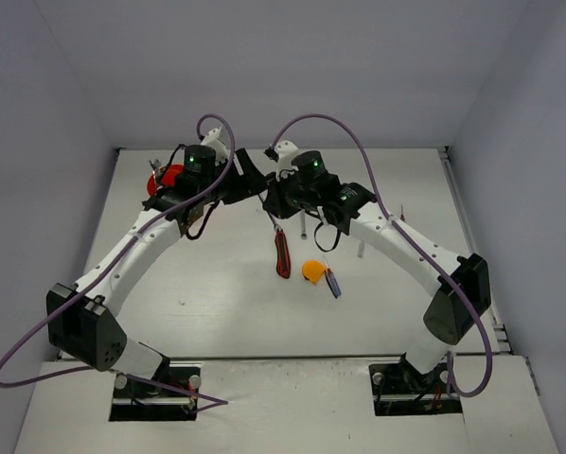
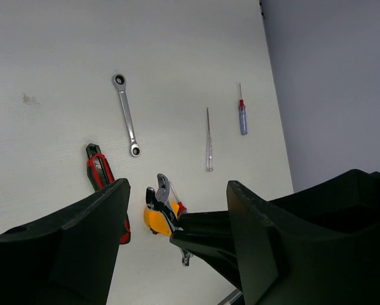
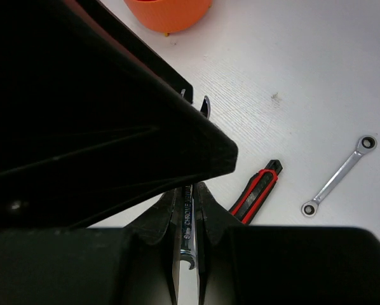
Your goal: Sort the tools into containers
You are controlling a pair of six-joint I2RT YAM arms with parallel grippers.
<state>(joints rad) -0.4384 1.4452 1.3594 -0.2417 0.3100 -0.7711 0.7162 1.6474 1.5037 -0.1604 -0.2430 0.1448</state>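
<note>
My right gripper (image 3: 187, 190) is shut on a thin silver wrench (image 3: 187, 219) and holds it above the table. My left gripper (image 2: 177, 190) is open, and its fingers (image 2: 107, 210) stand either side of the right gripper's tip and that wrench (image 2: 159, 198). In the top view the two grippers meet, left (image 1: 253, 180) against right (image 1: 272, 197). The orange-red tub (image 1: 167, 177) sits behind the left arm and also shows in the right wrist view (image 3: 168, 9). On the table lie a ratchet wrench (image 2: 126, 114), a red-black tool (image 1: 282, 253), an orange tape measure (image 1: 312, 271) and a blue-red screwdriver (image 2: 241, 115).
A thin clear-handled screwdriver (image 2: 209, 143) lies between the ratchet wrench and the blue-red screwdriver. The table's right edge (image 1: 458, 213) meets the grey wall. The left gripper's black body (image 3: 82, 108) fills much of the right wrist view.
</note>
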